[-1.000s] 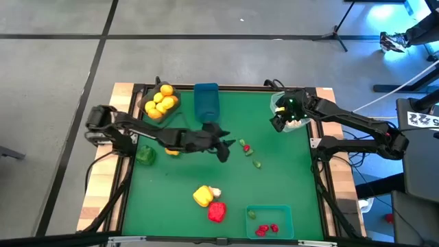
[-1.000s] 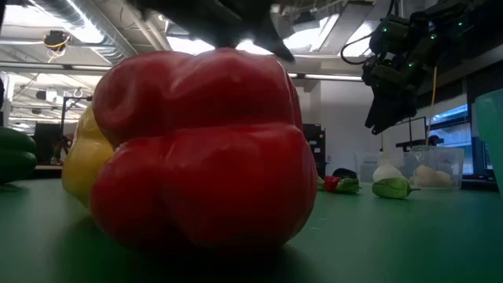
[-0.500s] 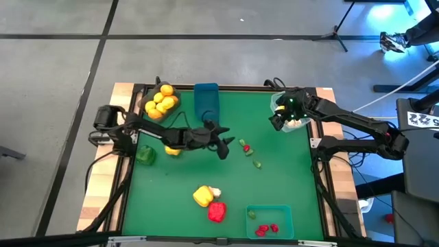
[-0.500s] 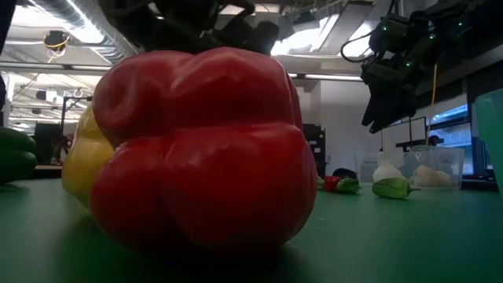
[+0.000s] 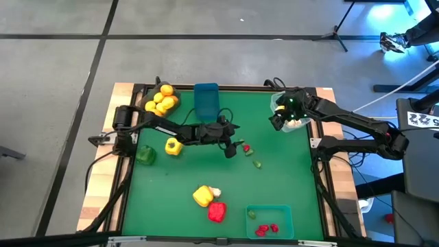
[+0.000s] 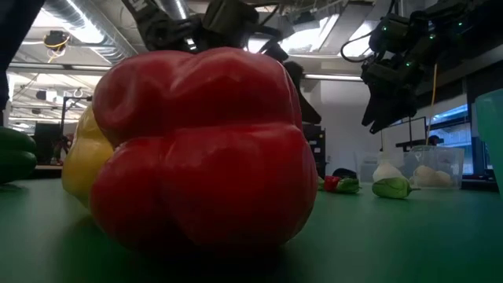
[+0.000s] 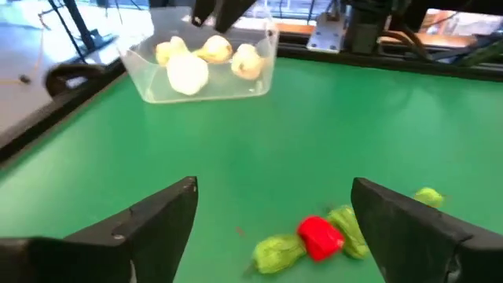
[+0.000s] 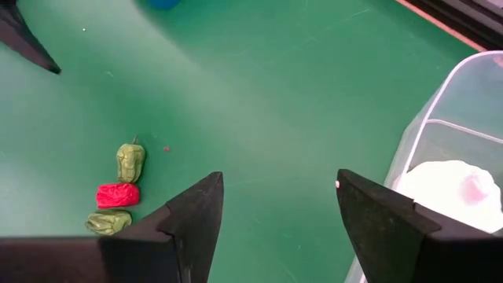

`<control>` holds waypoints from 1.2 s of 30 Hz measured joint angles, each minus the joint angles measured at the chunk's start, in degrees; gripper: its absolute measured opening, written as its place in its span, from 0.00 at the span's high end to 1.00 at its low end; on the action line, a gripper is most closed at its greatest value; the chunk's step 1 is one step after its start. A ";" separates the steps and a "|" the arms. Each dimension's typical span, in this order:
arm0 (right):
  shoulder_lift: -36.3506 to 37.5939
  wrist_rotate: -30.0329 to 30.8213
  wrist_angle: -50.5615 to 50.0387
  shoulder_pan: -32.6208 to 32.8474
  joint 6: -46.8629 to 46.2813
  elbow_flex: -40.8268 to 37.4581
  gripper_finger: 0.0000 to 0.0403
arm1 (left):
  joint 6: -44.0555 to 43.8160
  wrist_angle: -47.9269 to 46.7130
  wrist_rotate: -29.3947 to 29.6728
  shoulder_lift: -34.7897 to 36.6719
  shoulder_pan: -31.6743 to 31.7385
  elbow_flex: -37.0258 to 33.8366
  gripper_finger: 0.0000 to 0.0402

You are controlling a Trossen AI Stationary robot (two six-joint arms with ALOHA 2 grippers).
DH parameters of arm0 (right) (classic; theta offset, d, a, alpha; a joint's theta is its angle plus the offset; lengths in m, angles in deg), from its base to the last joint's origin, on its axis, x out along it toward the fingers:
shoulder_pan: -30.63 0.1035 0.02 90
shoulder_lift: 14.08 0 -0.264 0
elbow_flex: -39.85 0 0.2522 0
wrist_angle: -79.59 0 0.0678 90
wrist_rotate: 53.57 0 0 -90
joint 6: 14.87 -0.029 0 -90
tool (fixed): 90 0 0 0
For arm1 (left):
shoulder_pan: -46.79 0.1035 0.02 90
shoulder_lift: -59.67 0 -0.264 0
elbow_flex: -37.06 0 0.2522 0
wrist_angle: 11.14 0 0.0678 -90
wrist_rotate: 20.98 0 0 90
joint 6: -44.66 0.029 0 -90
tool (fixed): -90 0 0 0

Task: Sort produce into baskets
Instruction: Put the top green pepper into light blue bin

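The left hand (image 5: 231,147) hovers open at frame centre, just beside the small bits (image 5: 245,147) on the tabletop (image 5: 288,178). It should centre over one bit, drop low, then close. The right hand (image 5: 276,122) waits open by the clear bin (image 5: 298,125), upper right.

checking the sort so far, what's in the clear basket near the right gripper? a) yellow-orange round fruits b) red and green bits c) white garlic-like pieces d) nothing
c: the left wrist view shows the clear basket holding several white garlic-like pieces, and the high view places it at the table's far right corner beside the right gripper.
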 joint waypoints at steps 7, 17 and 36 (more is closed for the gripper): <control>0.00 0.06 0.04 0.00 0.02 0.00 0.40 | -1.09 -1.85 -7.68 -0.38 3.01 0.04 0.15; 0.00 0.17 -0.07 -0.02 0.02 0.02 0.40 | 0.13 4.55 -8.57 -7.73 3.70 0.09 0.15; 0.00 0.20 -0.19 0.00 0.02 0.02 0.40 | 5.04 6.14 -11.12 -15.15 3.72 4.40 0.15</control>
